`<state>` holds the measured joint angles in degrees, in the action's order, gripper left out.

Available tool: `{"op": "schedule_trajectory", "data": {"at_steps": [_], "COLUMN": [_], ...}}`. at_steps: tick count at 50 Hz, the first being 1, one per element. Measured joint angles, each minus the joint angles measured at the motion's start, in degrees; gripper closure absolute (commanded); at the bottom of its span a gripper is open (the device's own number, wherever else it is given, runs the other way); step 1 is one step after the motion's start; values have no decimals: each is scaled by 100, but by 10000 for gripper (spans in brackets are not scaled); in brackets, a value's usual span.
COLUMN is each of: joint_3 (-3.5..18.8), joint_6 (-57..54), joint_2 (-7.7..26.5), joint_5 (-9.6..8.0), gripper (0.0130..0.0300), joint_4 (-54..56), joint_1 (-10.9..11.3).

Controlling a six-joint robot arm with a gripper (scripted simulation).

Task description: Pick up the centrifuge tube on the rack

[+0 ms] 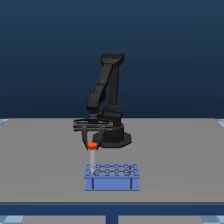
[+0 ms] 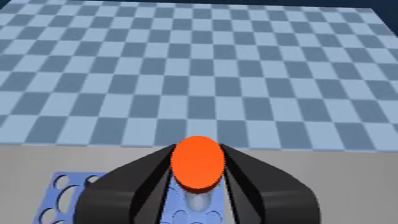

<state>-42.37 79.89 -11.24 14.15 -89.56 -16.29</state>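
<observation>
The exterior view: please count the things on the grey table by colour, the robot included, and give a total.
Black: 1, the robot arm with its fingers
Light blue: 1, the rack
Whitish with orange-red cap: 1, the centrifuge tube
Total: 3

Exterior view level, distant, facing rack, wrist view close above it
</observation>
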Motion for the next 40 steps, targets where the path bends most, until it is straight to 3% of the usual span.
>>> {"op": "schedule_trajectory", "data": {"at_steps": [40], "joint_3": [443], "joint_6": [3074], "joint_2": [-356], "joint_5": [165], "gripper": [300], "joint_4": [-2928], "joint_1": [0]}}
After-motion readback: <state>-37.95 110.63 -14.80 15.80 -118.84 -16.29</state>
